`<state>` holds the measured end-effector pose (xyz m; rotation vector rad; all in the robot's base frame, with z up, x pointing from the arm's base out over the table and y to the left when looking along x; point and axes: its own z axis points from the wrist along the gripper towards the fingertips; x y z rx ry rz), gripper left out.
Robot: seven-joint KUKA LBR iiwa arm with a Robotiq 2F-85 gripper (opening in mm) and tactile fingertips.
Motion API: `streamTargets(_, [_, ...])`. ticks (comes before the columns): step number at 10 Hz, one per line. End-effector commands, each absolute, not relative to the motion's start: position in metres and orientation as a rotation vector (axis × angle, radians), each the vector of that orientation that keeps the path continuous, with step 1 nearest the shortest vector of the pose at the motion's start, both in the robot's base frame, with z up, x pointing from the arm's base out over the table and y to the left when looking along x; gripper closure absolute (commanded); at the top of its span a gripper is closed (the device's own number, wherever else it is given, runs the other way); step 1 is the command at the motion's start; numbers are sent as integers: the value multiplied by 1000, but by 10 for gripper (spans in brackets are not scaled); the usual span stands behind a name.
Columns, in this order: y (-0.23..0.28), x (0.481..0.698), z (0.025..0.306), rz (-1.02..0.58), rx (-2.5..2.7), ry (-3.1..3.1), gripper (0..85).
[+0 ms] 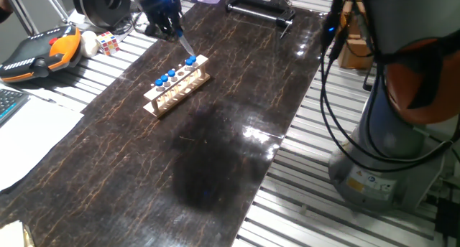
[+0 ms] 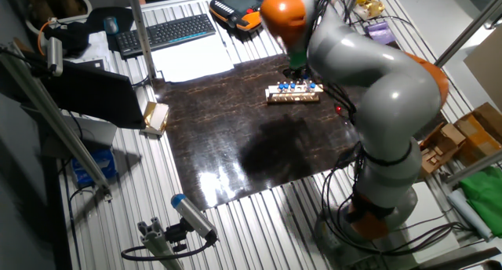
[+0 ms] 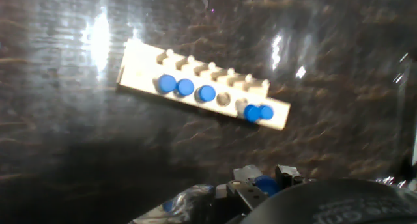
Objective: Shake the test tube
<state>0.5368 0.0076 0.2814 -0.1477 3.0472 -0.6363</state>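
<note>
Above the rack (image 1: 177, 85), the gripper (image 1: 175, 30) holds a tube (image 1: 185, 44) clear of its slot, fingers closed on its blue cap (seen between them in the hand view). One hole (image 3: 223, 99) stands empty, likely its home; lifting it free gives room to shake without rattling the other tubes (image 3: 184, 88).

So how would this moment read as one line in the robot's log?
hand: shut on test tube | test tube: out of rack, held over it | rack: one hole empty, other blue-capped tubes in place
</note>
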Motion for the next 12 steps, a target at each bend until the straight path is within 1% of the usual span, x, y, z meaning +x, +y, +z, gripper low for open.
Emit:
streamTargets(1, [7, 536, 282, -362, -85, 3074, 843])
streamTargets(4, [10, 534, 280, 165, 187, 3109, 823])
streamTargets(5, [11, 533, 279, 322, 280, 3102, 800])
streamTargets(6, [13, 532, 277, 435, 358, 3086, 790])
streamTargets(7, [15, 530, 276, 504, 410, 3067, 793])
streamTargets(8, [18, 528, 274, 555, 446, 3049, 810])
streamTargets(9, [19, 528, 273, 560, 446, 3052, 817])
streamTargets(10, [17, 529, 275, 348, 304, 3103, 833])
streamTargets(11, [16, 530, 276, 263, 245, 3117, 837])
streamTargets(12, [16, 529, 276, 295, 254, 3093, 843])
